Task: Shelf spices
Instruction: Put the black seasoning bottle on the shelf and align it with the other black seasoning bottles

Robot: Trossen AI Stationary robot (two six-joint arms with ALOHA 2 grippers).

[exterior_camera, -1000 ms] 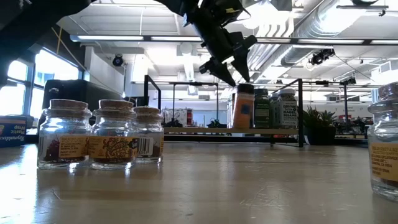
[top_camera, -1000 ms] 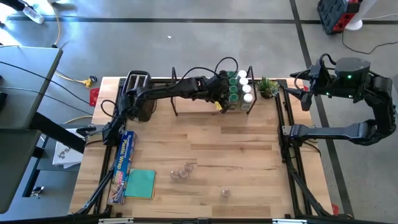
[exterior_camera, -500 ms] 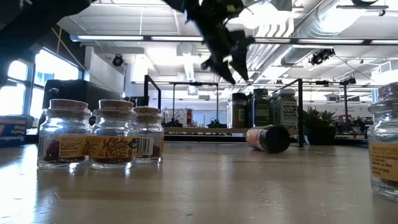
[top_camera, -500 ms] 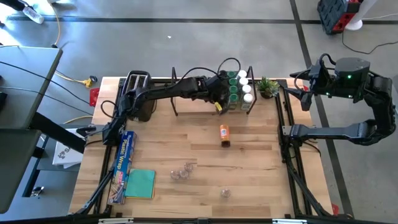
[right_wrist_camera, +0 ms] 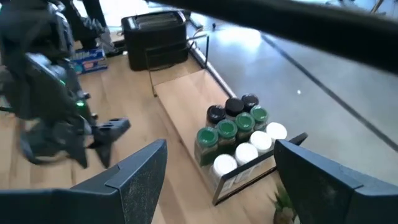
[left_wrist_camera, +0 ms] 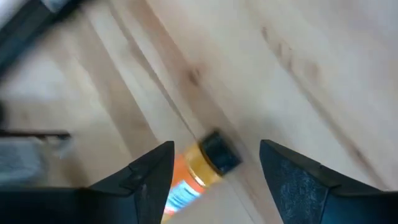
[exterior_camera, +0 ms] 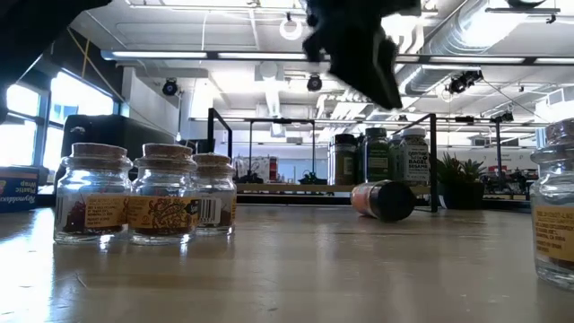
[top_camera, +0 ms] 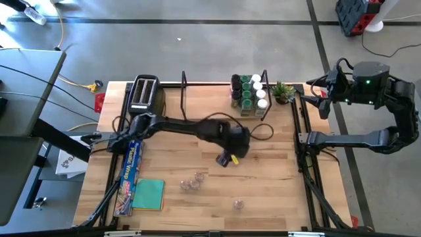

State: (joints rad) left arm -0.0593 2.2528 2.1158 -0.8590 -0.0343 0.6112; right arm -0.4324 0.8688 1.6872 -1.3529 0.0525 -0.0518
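Now the left gripper point(top_camera: 238, 146) has swung away from the shelf point(top_camera: 197, 104) to the middle of the table point(top_camera: 276, 178), where half a second ago the orange spice jar point(left_wrist_camera: 198, 172) lay fallen on its side. Its fingers point(left_wrist_camera: 149, 177) are spread, holding nothing, and the jar lies on the wood right between and beneath them, dark cap pointing away from the wrist. The jar cluster point(top_camera: 248, 94) stands at the shelf's right end, well beyond this gripper. The right gripper point(top_camera: 327, 92) waits off the table's right edge, fingers apart and empty.
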